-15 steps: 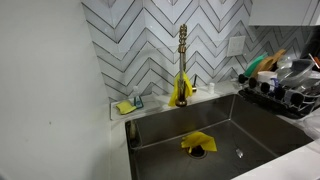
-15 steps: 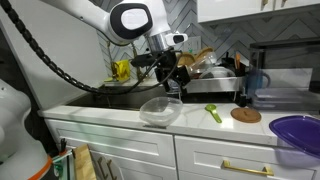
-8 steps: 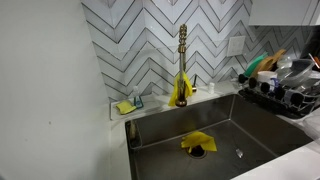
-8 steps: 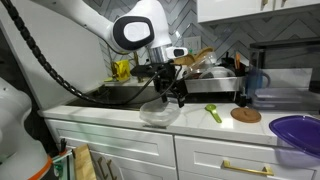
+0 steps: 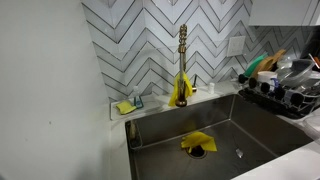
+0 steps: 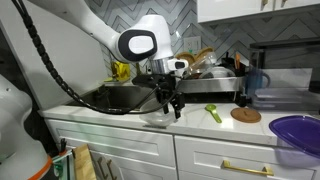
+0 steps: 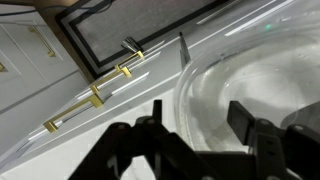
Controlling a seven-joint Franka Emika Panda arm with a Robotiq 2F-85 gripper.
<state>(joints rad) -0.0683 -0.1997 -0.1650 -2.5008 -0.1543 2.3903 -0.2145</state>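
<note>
A clear glass bowl (image 7: 262,78) sits on the white counter (image 6: 120,115) beside the sink, near the front edge. My gripper (image 6: 171,104) points down into it and hides part of the bowl (image 6: 150,117) in that exterior view. In the wrist view the gripper (image 7: 200,116) straddles the bowl's near rim: one black finger (image 7: 157,112) is outside the wall and the other finger (image 7: 244,120) is inside. The jaws stand apart, and I see a gap between each pad and the glass.
A green spoon (image 6: 214,113), a brown round board (image 6: 245,115) and a purple bowl (image 6: 298,133) lie further along the counter. Behind stands a full dish rack (image 6: 215,72). The sink (image 5: 262,128) holds a yellow cloth (image 5: 197,142) under a gold faucet (image 5: 183,55). Cabinet handles (image 7: 92,94) are below.
The gripper has come down from above the counter onto the bowl's rim. Its fingers now stand a little closer together.
</note>
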